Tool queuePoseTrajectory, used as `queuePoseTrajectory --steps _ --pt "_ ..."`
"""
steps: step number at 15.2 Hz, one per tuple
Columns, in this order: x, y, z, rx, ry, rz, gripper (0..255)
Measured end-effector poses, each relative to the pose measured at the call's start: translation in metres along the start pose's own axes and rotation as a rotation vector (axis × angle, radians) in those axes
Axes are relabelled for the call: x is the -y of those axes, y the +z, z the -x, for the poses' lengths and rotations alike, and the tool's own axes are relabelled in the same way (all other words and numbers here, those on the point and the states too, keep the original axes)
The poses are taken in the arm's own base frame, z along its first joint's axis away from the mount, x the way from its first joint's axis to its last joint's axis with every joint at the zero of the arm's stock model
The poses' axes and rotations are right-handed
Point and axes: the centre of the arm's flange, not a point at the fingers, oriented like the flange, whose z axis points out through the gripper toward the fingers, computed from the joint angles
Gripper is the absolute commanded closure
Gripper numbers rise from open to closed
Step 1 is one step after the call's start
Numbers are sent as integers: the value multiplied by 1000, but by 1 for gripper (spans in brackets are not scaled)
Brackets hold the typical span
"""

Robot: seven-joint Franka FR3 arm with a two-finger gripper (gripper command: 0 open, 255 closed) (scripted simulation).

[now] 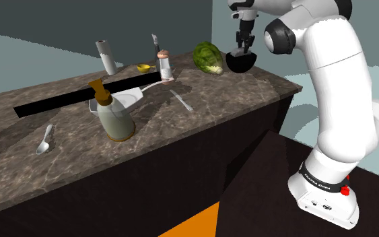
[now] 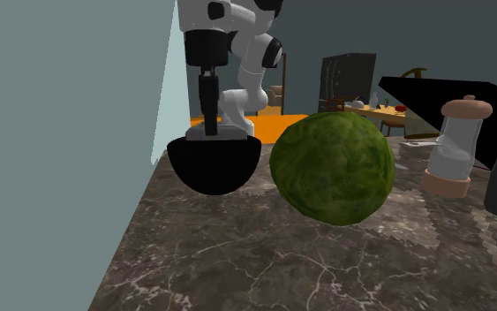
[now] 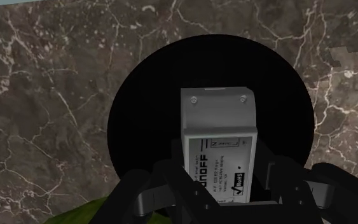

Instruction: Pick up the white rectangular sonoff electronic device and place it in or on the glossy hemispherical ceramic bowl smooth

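Observation:
The white rectangular Sonoff device [image 3: 219, 137] is clasped between the black fingers of my gripper [image 3: 222, 167], its printed label facing the camera. It hangs directly over the inside of the glossy black hemispherical bowl [image 3: 142, 118]. The bowl [image 1: 240, 62] stands at the far right end of the marble counter, and my gripper [image 1: 244, 46] points straight down just above its rim. From the second exterior view, the gripper [image 2: 209, 122] reaches down to the top of the bowl [image 2: 213, 170]. Whether the device touches the bowl's bottom is hidden.
A green cabbage [image 1: 208, 57] [image 2: 332, 168] sits right beside the bowl. Further along the counter stand a pepper mill [image 1: 164, 65], a pump bottle [image 1: 114, 116], a plate [image 1: 128, 99], a knife [image 1: 182, 100], a spoon [image 1: 45, 140] and a roll [image 1: 106, 56]. The counter's edge [image 1: 285, 91] is close to the bowl.

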Motion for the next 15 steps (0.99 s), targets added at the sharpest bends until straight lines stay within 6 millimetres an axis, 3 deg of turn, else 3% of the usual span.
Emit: queuePoseTrajectory --steps 3,9,10,15 --pt "-1 15 0 0 0 0 255" --pt "0 18 0 0 0 0 255" --pt "0 18 0 0 0 0 0" --pt "0 18 0 0 0 1 0"
